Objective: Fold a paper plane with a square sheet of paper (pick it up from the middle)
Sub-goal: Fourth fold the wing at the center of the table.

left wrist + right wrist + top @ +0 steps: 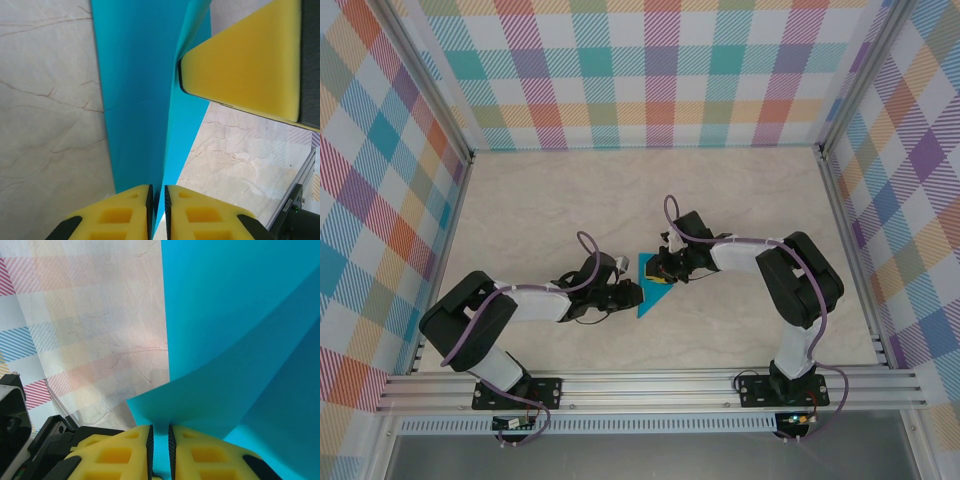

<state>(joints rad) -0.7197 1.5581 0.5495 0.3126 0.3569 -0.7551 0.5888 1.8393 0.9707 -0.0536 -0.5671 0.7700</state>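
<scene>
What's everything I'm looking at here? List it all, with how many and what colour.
paper sheet: one, teal-blue, partly folded, mid-table
table: one, beige marble-look, under everything
walls: three, pastel plaid, around the table
frame rails: several, silver, near edge and corners
left arm: one, black and white, bolted near-left
right arm: one, black and white, bolted near-right
left gripper: one, yellow fingers, slightly open at the paper sheet
right gripper: one, yellow fingers, slightly open at the paper sheet
</scene>
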